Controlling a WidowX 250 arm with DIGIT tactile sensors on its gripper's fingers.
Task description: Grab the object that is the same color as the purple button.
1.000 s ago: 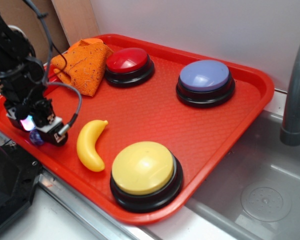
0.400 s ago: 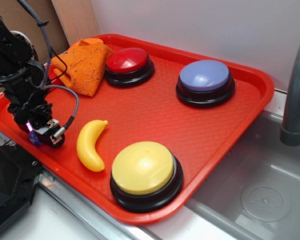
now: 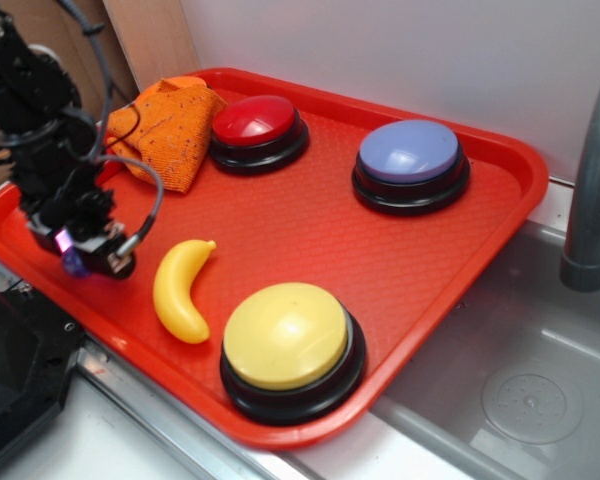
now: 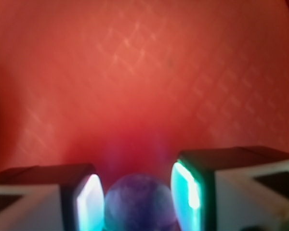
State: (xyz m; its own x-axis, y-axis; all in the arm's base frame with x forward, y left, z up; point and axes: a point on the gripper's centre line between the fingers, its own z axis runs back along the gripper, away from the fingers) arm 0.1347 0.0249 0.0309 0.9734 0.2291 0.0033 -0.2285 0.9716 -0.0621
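Tiny round mottled purple ball [image 4: 138, 202] pinched between the glowing pads of the black tool [image 3: 77, 255], at the red plastic tray's [image 3: 400, 270] near-left corner. Likely light, hard, prone to rolling; best squeezed across its widest middle.

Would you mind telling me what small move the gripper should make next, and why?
Probably a short, straight lift. In the wrist view the purple ball sits between the two fingers, which appear closed against its sides, so the gripper seems to have it. The exterior view shows it low over the red tray, near the banana, so rising vertically should avoid that.
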